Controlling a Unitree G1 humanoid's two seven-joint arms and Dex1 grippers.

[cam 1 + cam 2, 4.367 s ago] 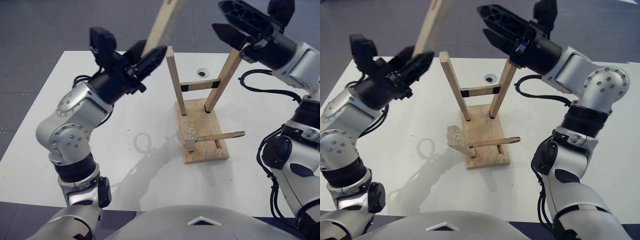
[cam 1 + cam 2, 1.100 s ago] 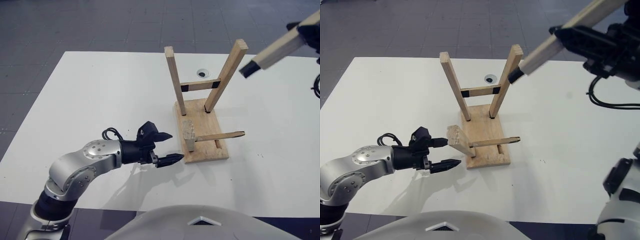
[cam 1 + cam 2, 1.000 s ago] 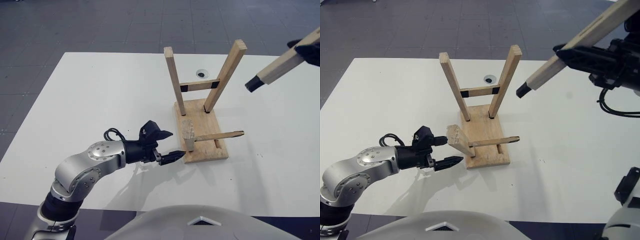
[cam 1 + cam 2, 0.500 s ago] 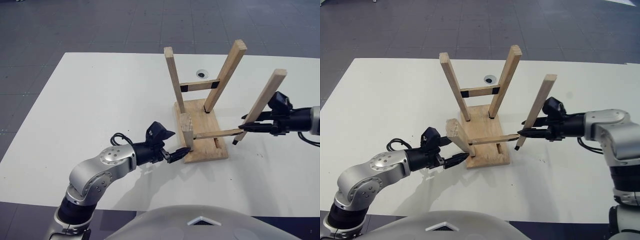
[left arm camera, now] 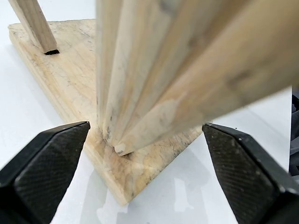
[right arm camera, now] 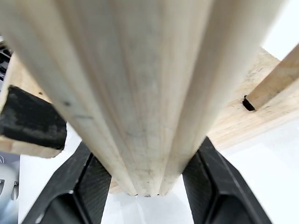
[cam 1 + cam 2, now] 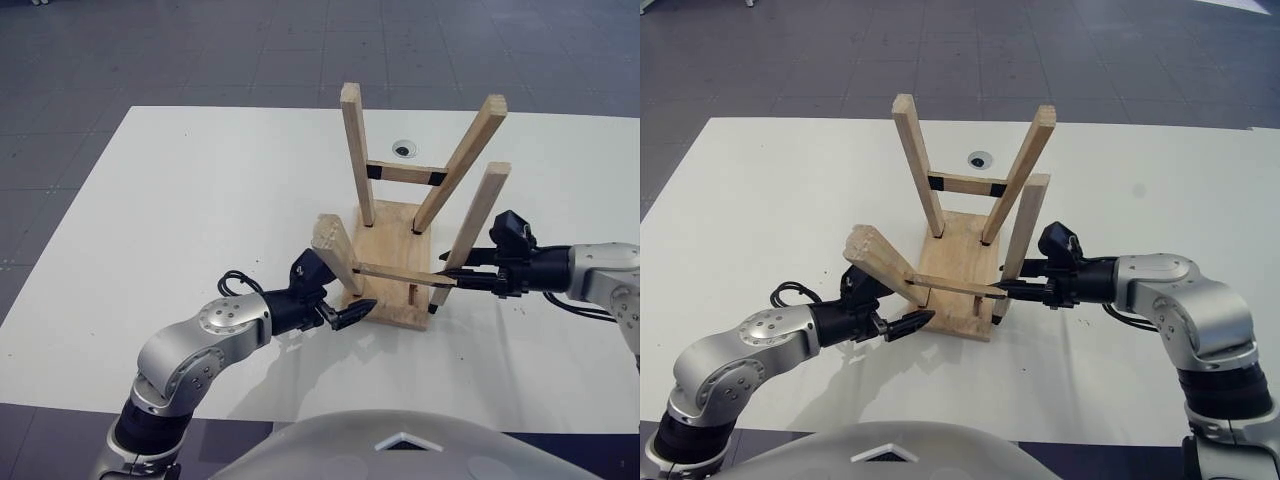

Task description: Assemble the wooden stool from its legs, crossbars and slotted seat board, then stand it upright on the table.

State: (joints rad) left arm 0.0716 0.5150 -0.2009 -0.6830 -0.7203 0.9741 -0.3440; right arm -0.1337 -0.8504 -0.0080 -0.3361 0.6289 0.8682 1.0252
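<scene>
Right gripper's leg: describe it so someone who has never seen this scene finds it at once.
On the white table lies the seat board. At its near right corner stands this leg, leaning a little. Of everything standing there, it alone is clamped, low down, in the right gripper.

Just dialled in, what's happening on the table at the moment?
Assembly is midway. Two legs with a crossbar stand slotted in the seat board. The right claw grips a third leg at the board's edge; the open left claw straddles the base of the tilted fourth leg.
</scene>
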